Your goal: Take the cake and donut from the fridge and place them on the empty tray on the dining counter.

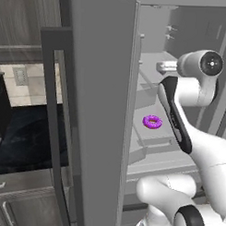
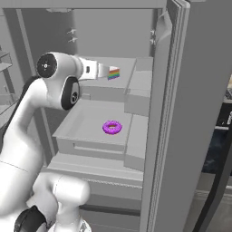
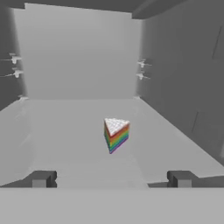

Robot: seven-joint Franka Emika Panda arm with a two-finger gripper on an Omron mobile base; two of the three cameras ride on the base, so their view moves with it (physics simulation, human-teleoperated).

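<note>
The fridge (image 2: 108,31) stands open, its grey shelves bare apart from two pastries. On the upper shelf sits the cake (image 3: 116,134), a small wedge with white icing and rainbow sides, also seen as the cake (image 2: 113,73) just past my hand. My gripper (image 3: 111,180) is open, level with that shelf, its fingertips (image 3: 41,179) spread wide and short of the cake, nothing between them. One shelf lower lies the purple-pink donut (image 2: 112,127), seen from the other side as the donut (image 1: 152,121). The tray and the dining counter are out of view.
The open left fridge door (image 1: 102,87) with its dark bar handle (image 1: 56,131) stands close on the arm's left. The right door (image 2: 181,113) flanks the other side. A black-topped cabinet counter (image 1: 31,135) lies beyond the left door. Door bins (image 2: 138,95) line the shelves' right side.
</note>
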